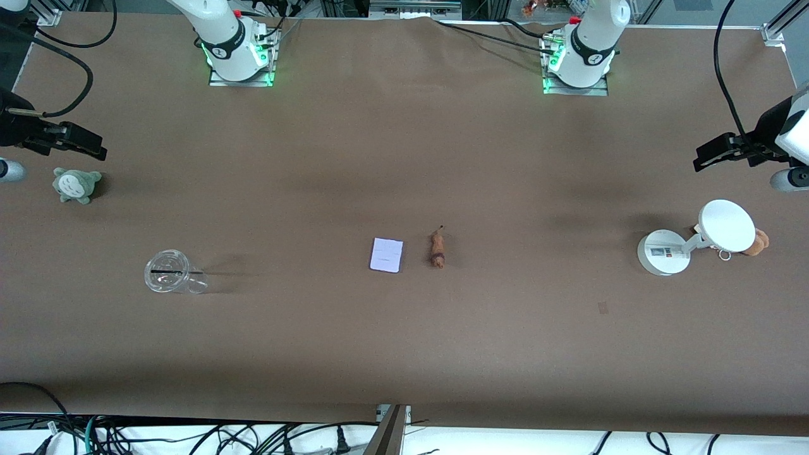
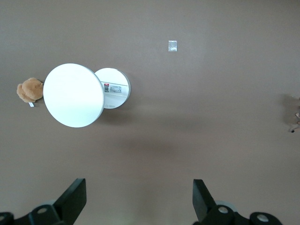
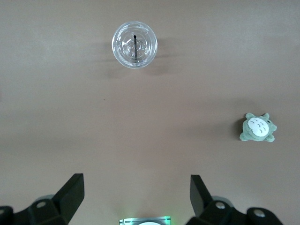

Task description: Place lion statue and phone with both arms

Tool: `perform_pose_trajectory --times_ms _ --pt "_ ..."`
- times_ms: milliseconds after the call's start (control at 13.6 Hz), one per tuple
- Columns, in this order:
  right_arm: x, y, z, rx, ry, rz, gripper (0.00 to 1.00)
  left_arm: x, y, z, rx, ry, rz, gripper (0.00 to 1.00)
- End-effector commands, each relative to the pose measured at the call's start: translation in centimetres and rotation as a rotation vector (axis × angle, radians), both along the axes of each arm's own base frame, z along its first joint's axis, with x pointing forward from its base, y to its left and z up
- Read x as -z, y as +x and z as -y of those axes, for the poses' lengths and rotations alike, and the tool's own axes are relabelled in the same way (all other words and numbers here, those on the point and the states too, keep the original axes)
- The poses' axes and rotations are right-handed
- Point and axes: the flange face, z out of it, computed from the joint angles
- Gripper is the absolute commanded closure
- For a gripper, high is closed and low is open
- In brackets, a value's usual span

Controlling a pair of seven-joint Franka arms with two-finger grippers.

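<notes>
Flat pale lavender phone (image 1: 386, 254) and tiny reddish-brown lion statue (image 1: 437, 248) are lying side by side mid-desk (image 1: 404, 341), untouched. Left hand (image 2: 136, 201) and right hand (image 3: 135, 199) are hovering wide, empty, at their desk ends.

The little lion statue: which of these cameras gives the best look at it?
The front view does: the lion statue lies in full sight mid-table, beside the phone, toward the left arm's end. The left wrist view catches only a blurred scrap at its edge, perhaps the lion. The right wrist view shows nothing of it.
</notes>
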Motion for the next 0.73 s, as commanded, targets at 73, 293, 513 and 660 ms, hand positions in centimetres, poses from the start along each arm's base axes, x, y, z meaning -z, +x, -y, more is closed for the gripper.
perform_pose_trajectory --times_ms 73,293,513,660 --pt "-0.6 0.2 0.1 -0.011 0.007 0.009 0.00 -1.2 -0.4 0.3 -0.002 -0.004 0.014 0.00" --pt "-0.5 0.2 0.2 -0.009 0.007 0.008 0.00 -1.0 -0.2 1.0 0.011 -0.005 0.008 0.00" --pt "-0.5 0.2 0.1 -0.011 0.007 0.008 0.00 -0.8 0.0 2.5 0.048 -0.008 0.005 0.00" --pt "-0.5 0.2 0.1 -0.009 0.007 0.008 0.00 -0.1 0.5 4.4 0.085 -0.012 0.002 0.00"
